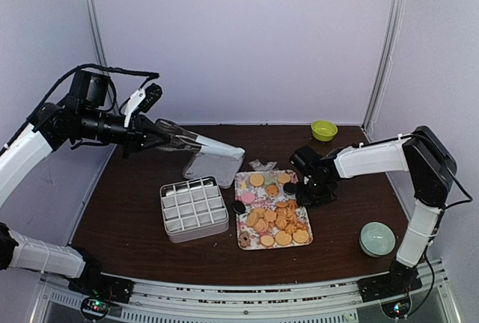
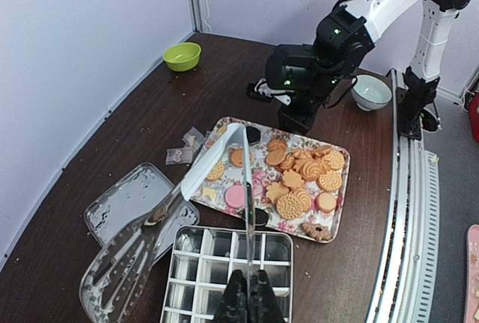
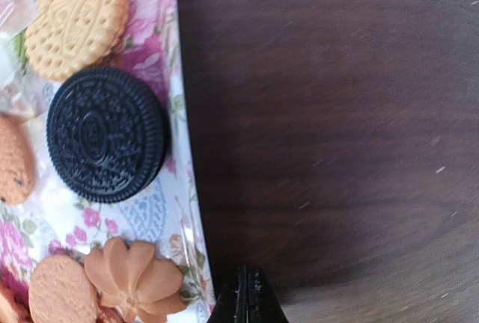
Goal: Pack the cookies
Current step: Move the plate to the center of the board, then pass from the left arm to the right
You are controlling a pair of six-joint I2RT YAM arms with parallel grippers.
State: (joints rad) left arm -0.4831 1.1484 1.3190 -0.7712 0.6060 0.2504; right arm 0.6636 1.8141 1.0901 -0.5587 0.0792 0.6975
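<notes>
1. Risk at the tray edge: the right fingers (image 3: 247,294) are pressed together with nothing between them, low over the bare counter (image 1: 135,218) just beside the rim of the floral tray (image 3: 153,214). A dark cookie (image 3: 105,134) lies just inside that rim. Going in without spreading would likely shove it into its neighbours, or catch the rim and jolt the whole tray.
2. Risk with the tool: the left fingers (image 2: 251,293) pinch the metal tongs (image 2: 213,162), held raised above the counter. Thin, smooth metal may twist or slip in so narrow a pinch, and a hard squeeze could crack a biscuit.
3. Risk at the drop: the cells of the divided box (image 1: 196,231) look barely wider than a biscuit, so one released off-centre may hang on a divider.
4. Containers:
   - The floral tray holds all the cookies (image 1: 277,214), mostly golden, with one pink and a few dark.
   - The divided box, just beside it, has every cell empty.
   - A clear lid (image 2: 123,203) lies nearby.
   - The green bowl (image 1: 323,134) looks empty.
   - The pale bowl (image 1: 376,248) also looks empty.
</notes>
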